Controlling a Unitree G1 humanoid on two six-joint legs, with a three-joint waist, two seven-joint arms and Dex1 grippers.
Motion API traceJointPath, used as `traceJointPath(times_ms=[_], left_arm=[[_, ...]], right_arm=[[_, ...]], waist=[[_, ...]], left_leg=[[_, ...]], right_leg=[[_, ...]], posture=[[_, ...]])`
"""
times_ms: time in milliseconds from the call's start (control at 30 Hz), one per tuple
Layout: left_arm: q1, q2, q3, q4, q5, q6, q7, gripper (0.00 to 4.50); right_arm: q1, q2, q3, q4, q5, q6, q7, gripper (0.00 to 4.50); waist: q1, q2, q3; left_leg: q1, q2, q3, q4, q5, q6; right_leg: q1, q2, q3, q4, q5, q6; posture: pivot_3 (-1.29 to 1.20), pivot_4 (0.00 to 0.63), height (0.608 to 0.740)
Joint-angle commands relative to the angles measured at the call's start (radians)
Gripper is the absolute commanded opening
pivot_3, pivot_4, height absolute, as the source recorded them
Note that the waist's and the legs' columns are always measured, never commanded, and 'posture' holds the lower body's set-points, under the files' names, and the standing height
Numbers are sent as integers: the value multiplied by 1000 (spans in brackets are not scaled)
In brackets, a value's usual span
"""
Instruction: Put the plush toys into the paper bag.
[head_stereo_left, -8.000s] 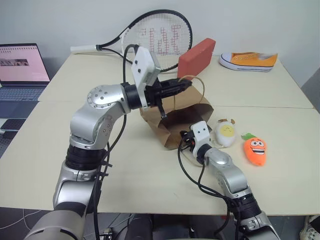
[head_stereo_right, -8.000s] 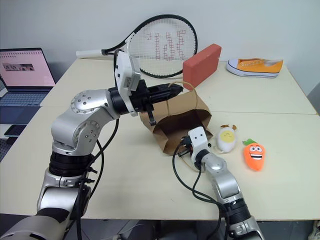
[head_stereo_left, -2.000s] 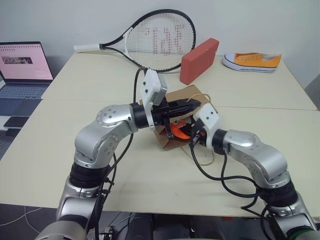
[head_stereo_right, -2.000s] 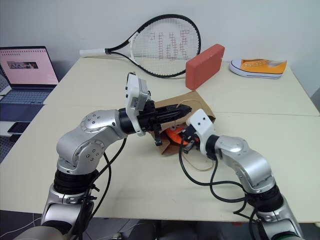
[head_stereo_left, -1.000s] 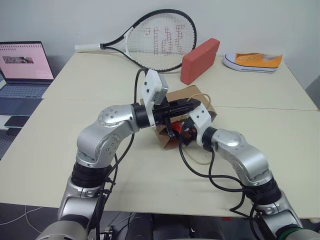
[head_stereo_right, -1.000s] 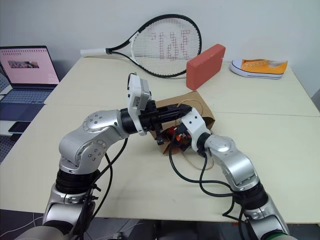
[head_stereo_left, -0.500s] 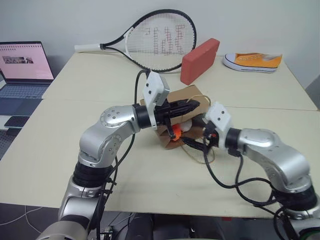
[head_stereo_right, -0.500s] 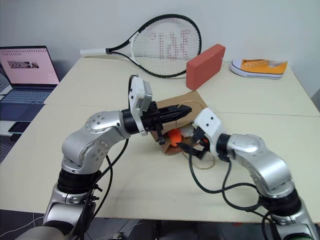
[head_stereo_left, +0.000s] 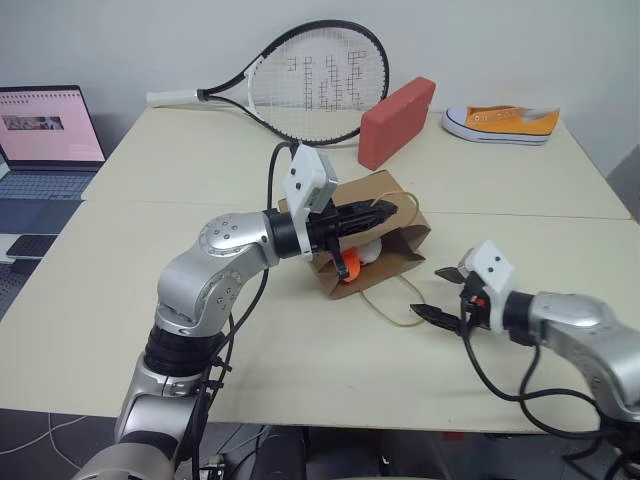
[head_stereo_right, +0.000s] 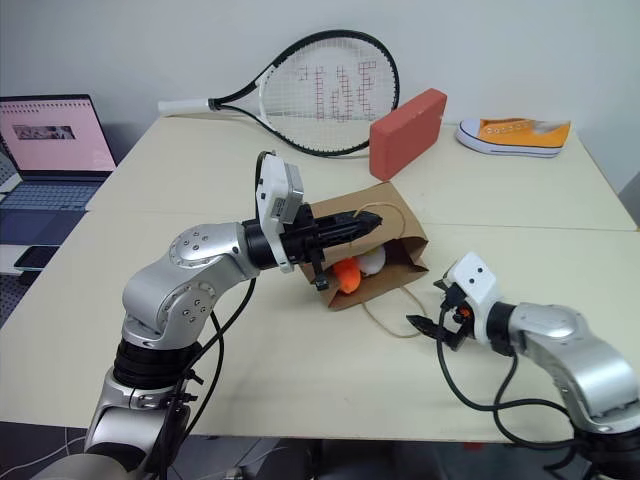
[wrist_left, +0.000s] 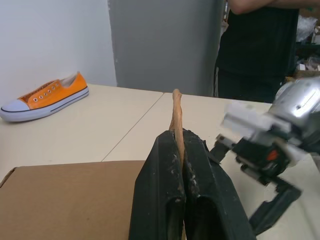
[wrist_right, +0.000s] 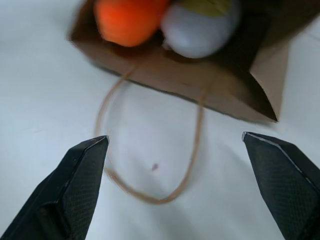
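So the left claw (head_stereo_left: 392, 209) is pinched tight on one of the twisted paper handles (wrist_left: 176, 107) of the paper bag (head_stereo_right: 392, 256), arm reaching level across toward the right, holding the mouth of the bag up and open. The bag is plain brown kraft, lying on its side around the middle of the table (head_stereo_left: 200, 330), mouth facing the near edge, and its other loop handle (wrist_right: 150, 150) is sprawled flat on the tabletop in front of it. Both plush toys sit just inside the mouth, side by side and touching: the orange carrot (head_stereo_right: 343, 274) and the round white one (head_stereo_right: 372, 262) with a bit of yellow showing. The right claw (head_stereo_left: 440, 292) is spread wide with nothing in it, hovering low over the table just off the bag's mouth toward the near right corner, tilted down and pointing back at the bag.
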Motion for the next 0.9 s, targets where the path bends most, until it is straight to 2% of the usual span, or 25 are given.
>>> traceJointPath(times_ms=[33,133,467,500,767,900], left_arm=[[-13,3,21,-30,-7,-12,6,0],[-11,3,21,-34,-6,-12,9,0],[-12,11,24,-39,-11,-13,6,0],[-14,13,25,-39,-12,-13,4,0],[-79,45,69,8,-32,-4,-19,0],[-135,86,71,57,-15,-20,-62,0]], right_arm=[[-6,30,34,58,-42,-70,-14,4474],[-15,42,61,96,-66,-99,-10,3920],[-23,51,55,93,-63,-104,3,238],[-24,59,41,96,-54,-95,-5,32],[-55,104,-118,37,96,38,-30,32],[-98,79,-213,-34,215,153,-28,32]], waist=[[0,0,0],[1,0,0],[1,0,0],[1,0,0],[1,0,0],[0,0,0]], left_leg=[[0,0,0,0,0,0],[-1,-1,0,0,0,0],[0,0,-1,0,0,0],[0,0,-1,0,0,0],[0,0,-1,0,0,0],[-1,0,-2,0,0,0]], right_leg=[[0,0,0,0,1,1],[0,0,0,-1,1,2],[0,0,0,0,1,2],[0,0,0,0,1,2],[0,0,0,0,1,2],[0,0,-1,0,1,2]], posture=[[0,150,740],[0,150,740],[0,150,740],[0,150,740],[0,150,740],[0,150,740]])
